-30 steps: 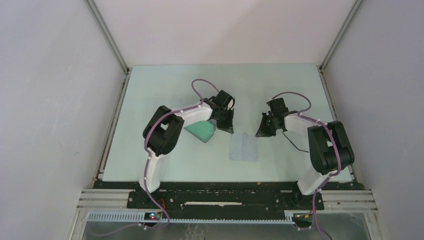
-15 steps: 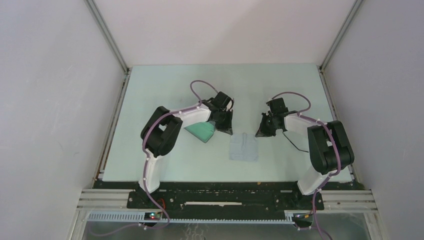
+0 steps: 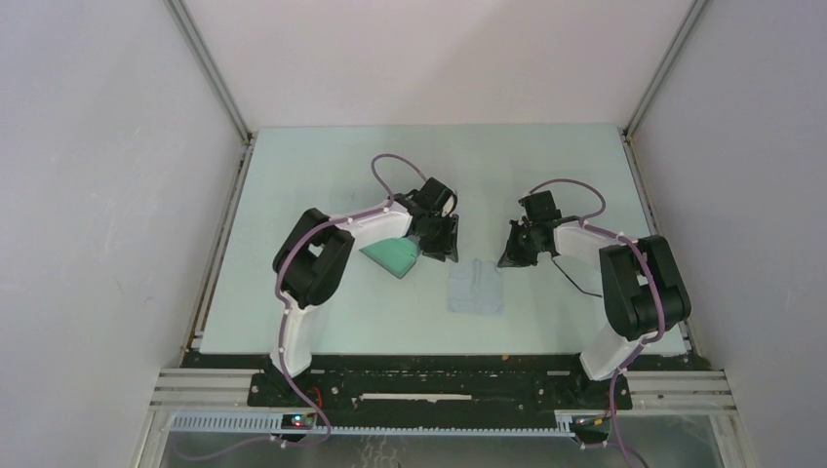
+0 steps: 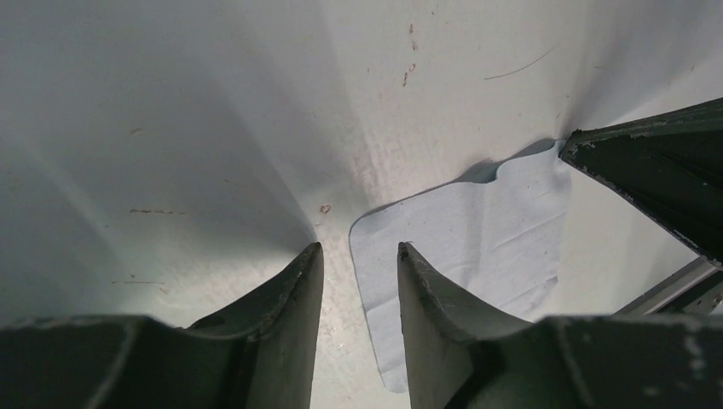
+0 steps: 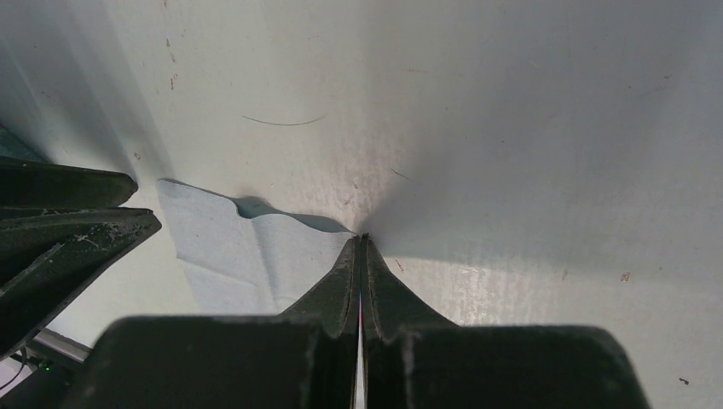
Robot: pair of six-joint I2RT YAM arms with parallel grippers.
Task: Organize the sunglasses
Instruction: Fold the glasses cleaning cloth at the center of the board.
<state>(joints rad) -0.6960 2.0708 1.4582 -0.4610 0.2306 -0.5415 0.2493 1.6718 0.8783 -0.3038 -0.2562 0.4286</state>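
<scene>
One pale blue cloth (image 3: 475,290), one teal case (image 3: 390,256). Left end effector (image 4: 358,249) spread, empty; right end effector (image 5: 362,241) pressed together at the cloth's corner.

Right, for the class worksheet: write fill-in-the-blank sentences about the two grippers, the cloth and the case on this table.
1. On the left gripper the fingers stand ____, with nothing between them.
2. On the right gripper the fingers are fully ____, their tips at a corner of the pale blue square cloth.
3. The teal rounded case lies beside the ____ gripper.

Missing words: open; shut; left.
</scene>
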